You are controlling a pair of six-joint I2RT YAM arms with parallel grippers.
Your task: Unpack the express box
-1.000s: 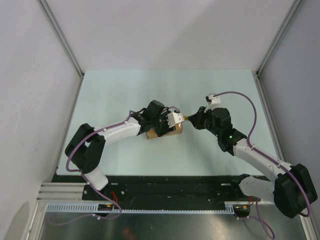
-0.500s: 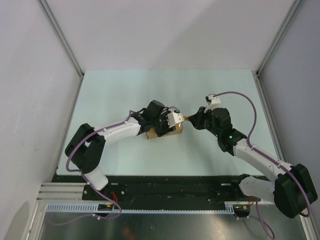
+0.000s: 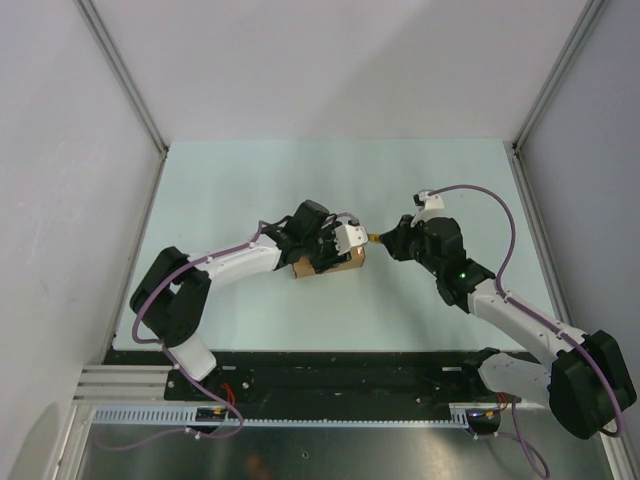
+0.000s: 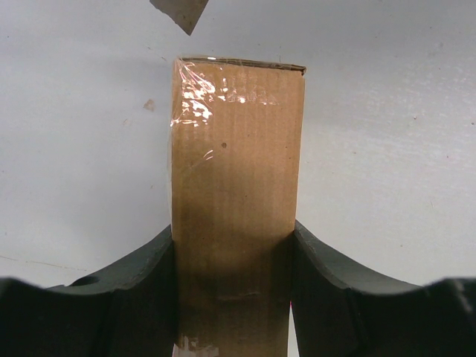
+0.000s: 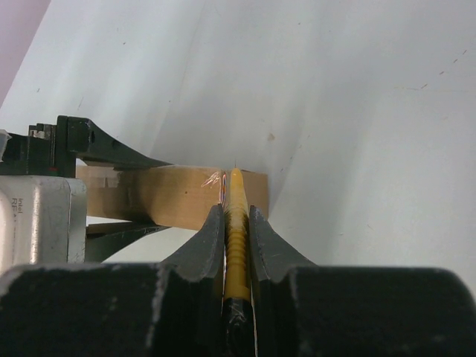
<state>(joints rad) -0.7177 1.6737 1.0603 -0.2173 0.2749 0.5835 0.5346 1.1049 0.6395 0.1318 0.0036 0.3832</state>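
The express box [image 3: 340,264] is a small brown carton lying on the table near the middle. My left gripper [image 3: 328,262] is shut on it, its dark fingers [image 4: 141,286] pressing both long sides of the box [image 4: 236,186], which has shiny tape at its far end. My right gripper [image 3: 388,240] is shut on a slim yellow utility knife [image 5: 236,238]. The knife's tip [image 3: 371,237] points at the box's right end [image 5: 249,190], right by the taped edge; contact cannot be told.
The pale table [image 3: 300,180] is enclosed by white walls at left, back and right. A grey shape [image 4: 180,13] shows at the top of the left wrist view. The left gripper's white camera housing [image 5: 33,219] sits beside the box.
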